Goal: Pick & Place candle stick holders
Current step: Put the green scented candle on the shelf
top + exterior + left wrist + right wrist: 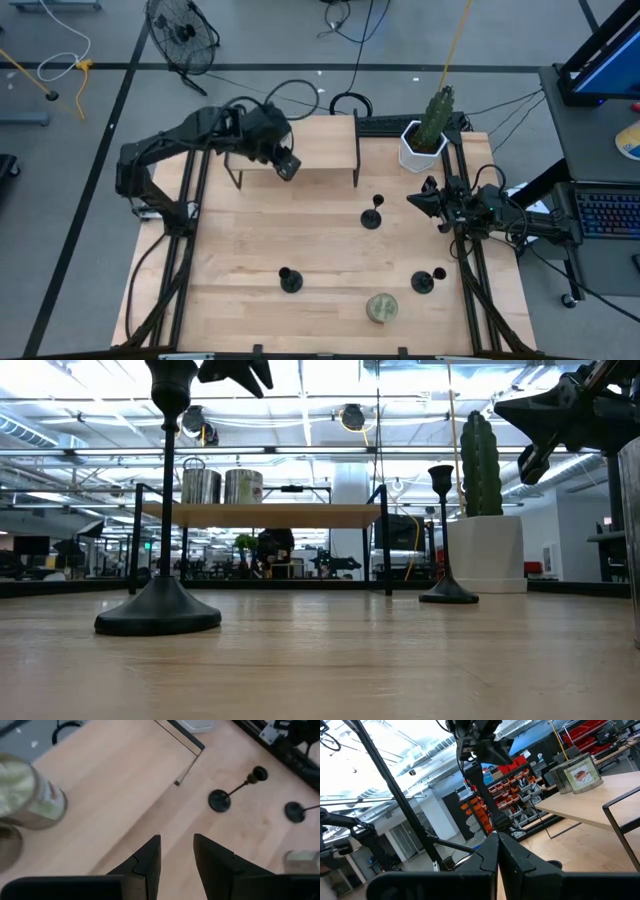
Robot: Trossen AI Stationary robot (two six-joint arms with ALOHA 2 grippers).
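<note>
Three black candle stick holders stand upright on their round bases on the wooden table: one at mid table (372, 218), one toward the near edge (290, 281), one near right (424, 283). My left gripper (287, 168) hangs above the left part of a low wooden shelf (320, 150), tilted down. It is open, and nothing lies between its fingers (176, 840). The left wrist view shows two holders (220, 800) (295, 812) farther off on the table. My right gripper (415, 200) waits shut (497, 840) at the table's right edge.
Two greenish-gold tins (200, 485) (243, 485) stand on the shelf, and a third (381, 308) sits on the table near the front edge. A cactus in a white pot (425, 135) stands at the far right. Bare wood lies between the holders.
</note>
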